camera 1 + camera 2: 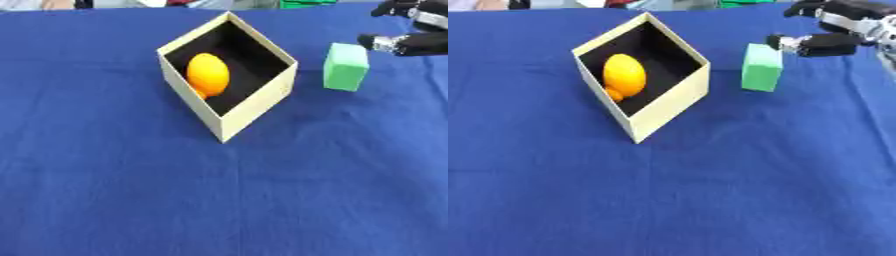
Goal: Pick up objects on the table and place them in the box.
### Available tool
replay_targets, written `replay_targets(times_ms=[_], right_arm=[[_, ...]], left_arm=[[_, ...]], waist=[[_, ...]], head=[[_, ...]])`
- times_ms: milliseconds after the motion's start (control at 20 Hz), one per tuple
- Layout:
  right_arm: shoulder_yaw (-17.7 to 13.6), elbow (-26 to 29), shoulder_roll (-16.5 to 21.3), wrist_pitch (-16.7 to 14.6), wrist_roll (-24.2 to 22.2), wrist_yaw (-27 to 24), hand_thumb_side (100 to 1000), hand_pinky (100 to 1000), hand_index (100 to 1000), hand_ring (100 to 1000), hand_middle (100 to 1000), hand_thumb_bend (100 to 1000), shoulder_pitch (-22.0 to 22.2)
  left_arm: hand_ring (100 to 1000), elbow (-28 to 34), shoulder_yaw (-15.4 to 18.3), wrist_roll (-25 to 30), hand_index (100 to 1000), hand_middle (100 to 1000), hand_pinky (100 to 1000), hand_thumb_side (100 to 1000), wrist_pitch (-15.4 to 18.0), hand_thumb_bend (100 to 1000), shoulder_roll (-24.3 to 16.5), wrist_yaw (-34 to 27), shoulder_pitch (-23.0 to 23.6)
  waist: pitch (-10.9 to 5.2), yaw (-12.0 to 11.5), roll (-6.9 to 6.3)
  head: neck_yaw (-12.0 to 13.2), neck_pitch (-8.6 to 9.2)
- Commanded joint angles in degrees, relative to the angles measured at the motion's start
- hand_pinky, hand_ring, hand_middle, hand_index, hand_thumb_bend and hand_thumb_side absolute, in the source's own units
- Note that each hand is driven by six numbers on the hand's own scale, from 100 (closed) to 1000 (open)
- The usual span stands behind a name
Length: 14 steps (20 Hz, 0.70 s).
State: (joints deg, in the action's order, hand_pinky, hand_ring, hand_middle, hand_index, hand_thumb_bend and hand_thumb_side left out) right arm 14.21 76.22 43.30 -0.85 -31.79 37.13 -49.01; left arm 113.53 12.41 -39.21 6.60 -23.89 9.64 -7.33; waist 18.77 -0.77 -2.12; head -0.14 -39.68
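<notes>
A cream cardboard box with a black inside stands on the blue table, turned corner-on to me. Inside it lies an orange-yellow oval fruit, with a smaller orange thing tucked under it. A green block stands upright on the cloth just right of the box. My right hand comes in from the upper right, a little above and to the right of the block. Its fingers and thumb are spread and hold nothing; one fingertip is close to the block's top corner. My left hand is out of view.
The blue cloth covers the whole table. Along the far edge, beyond the table, there are bits of green and other colours.
</notes>
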Motion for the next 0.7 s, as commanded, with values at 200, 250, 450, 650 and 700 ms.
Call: replay_targets(times_ms=[200,250,450,650,700], right_arm=[[0.23,-2.84,0.12,-1.55,-1.10,0.77,1000,960,1000,1000,1000,400,-2.14],[0.28,-3.53,-0.11,-1.72,-1.36,0.96,1000,961,1000,1000,1000,407,-2.37],[0.11,-6.04,-0.96,-2.78,-2.28,1.06,1000,970,1000,1000,1000,442,-3.03],[-0.07,-7.38,-1.77,-4.37,-3.82,-0.83,1000,982,1000,1000,1000,405,-3.81],[-0.13,-7.69,-1.94,-4.91,-4.50,-1.45,1000,985,1000,1000,1000,370,-4.09]], left_arm=[[573,1.06,0.42,0.29,689,640,893,936,0.06,320,-0.82,-0.18,-0.29],[573,1.06,0.39,0.35,689,640,893,936,0.03,319,-0.80,-0.17,-0.30],[573,1.06,0.43,0.47,689,640,893,935,-0.03,318,-0.74,-0.13,-0.26],[572,1.06,0.47,0.56,688,640,893,928,-0.10,315,-0.67,-0.07,-0.23],[572,1.06,0.45,0.62,688,640,893,927,-0.11,313,-0.65,-0.05,-0.25]], waist=[[-0.99,-0.09,-0.01],[-0.99,-0.09,-0.01],[-0.92,-0.19,-0.08],[-0.85,-0.29,-0.07],[-0.84,-0.29,-0.06]], head=[[-0.17,0.82],[-0.18,0.82],[-0.22,0.84],[-0.28,0.86],[-0.27,0.87]])
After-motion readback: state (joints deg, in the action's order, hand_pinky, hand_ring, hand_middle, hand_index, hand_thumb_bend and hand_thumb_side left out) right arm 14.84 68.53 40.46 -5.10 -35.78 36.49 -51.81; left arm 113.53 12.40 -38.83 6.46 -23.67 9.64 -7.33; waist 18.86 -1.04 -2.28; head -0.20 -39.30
